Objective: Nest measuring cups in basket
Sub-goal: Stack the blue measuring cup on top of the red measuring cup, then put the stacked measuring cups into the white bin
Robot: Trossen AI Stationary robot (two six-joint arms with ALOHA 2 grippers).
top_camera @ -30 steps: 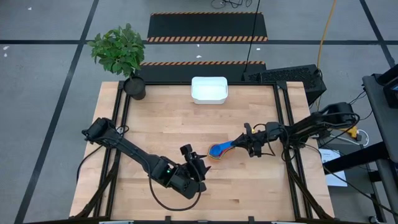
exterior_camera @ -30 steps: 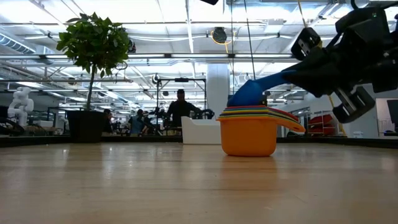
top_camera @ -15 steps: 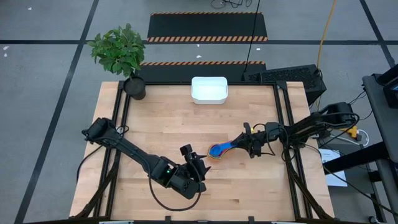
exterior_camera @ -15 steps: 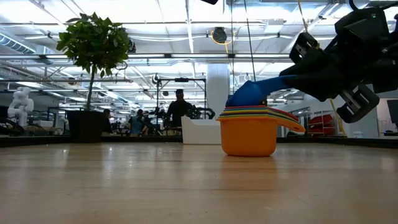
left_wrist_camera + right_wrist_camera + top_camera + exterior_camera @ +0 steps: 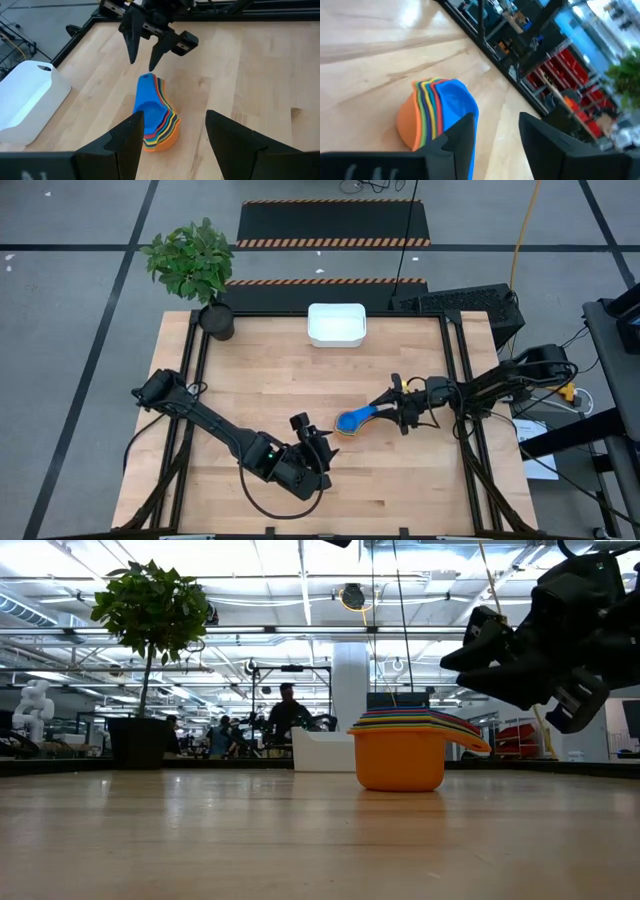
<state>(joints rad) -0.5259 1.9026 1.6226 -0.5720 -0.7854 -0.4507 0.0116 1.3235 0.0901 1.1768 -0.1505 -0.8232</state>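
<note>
Hovering open-jawed beside the nested measuring cups (image 5: 350, 421), the right gripper (image 5: 393, 402) faces the left gripper (image 5: 318, 442), also open.

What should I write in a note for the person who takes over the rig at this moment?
Right gripper: open, empty, just above the handle end of the nested cups.
Left gripper: open, empty, waiting beside the stack near the table's front.
Cups: all nested in one stack, blue cup on top, orange cup outermost, standing on the table at its middle.
Basket: at the far edge, empty.
Done: nesting.
Left: grasp the stack and place it in the basket.
</note>
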